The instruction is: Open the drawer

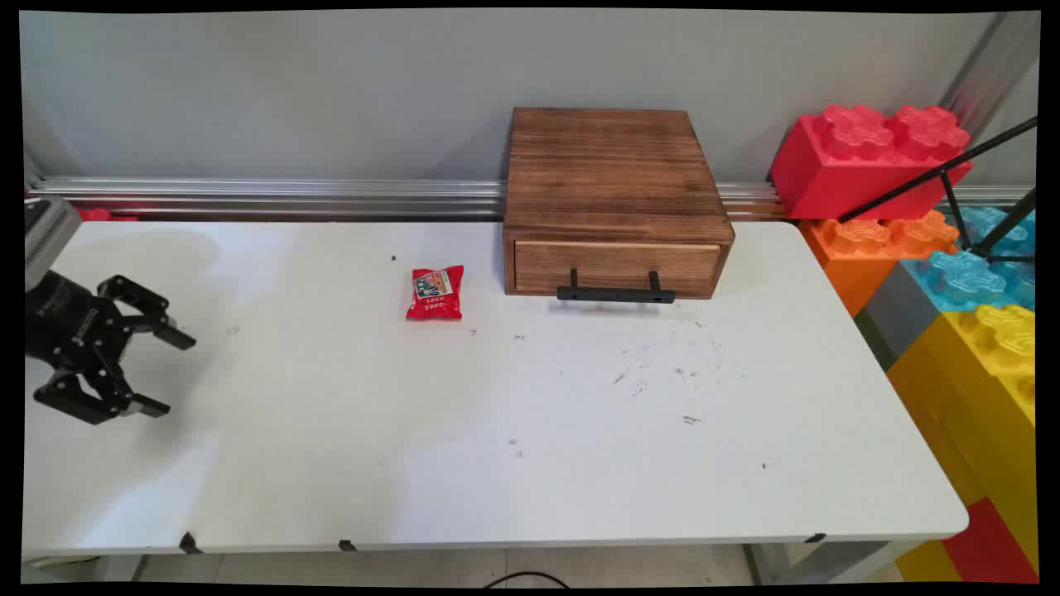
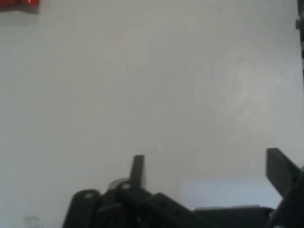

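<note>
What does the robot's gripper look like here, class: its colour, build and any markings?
The gripper is matt black, built of jointed linkage bars with round pivot pins, ending in two flat, narrow fingers. Small pale lettering runs along its body, too small to read. Behind it sits a grey, ribbed wrist segment of the arm. No cables show.

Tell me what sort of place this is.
Probably a robot lab or test bench: a black robot hand open over a scuffed white table, a wooden drawer box, and giant toy bricks stacked alongside.
</note>
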### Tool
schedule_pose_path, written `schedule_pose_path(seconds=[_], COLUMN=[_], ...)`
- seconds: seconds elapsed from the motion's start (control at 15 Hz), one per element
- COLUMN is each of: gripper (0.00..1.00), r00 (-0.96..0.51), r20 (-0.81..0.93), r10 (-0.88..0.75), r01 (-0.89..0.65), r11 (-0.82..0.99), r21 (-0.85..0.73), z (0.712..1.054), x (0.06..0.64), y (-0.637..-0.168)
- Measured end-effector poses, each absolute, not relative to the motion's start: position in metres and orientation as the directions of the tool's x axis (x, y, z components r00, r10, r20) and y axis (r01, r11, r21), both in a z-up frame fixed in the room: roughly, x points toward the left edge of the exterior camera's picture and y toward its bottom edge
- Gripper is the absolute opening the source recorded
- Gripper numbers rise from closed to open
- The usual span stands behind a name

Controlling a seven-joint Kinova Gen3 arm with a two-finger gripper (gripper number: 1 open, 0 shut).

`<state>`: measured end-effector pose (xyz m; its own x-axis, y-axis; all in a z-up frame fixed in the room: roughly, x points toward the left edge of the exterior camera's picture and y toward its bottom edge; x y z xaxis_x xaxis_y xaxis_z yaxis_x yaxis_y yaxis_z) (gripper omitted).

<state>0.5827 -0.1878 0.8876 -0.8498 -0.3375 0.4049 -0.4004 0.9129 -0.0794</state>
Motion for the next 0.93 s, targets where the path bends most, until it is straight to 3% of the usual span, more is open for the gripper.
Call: schedule_pose_path(seconds=[0.93], gripper=[1.0], r00=[-0.718], r20=[0.581], r10=[-0.384], r01=[-0.468], r11=[0.884], r21=[0.005], z=[0.899], x=[0.519], y=[-0.234])
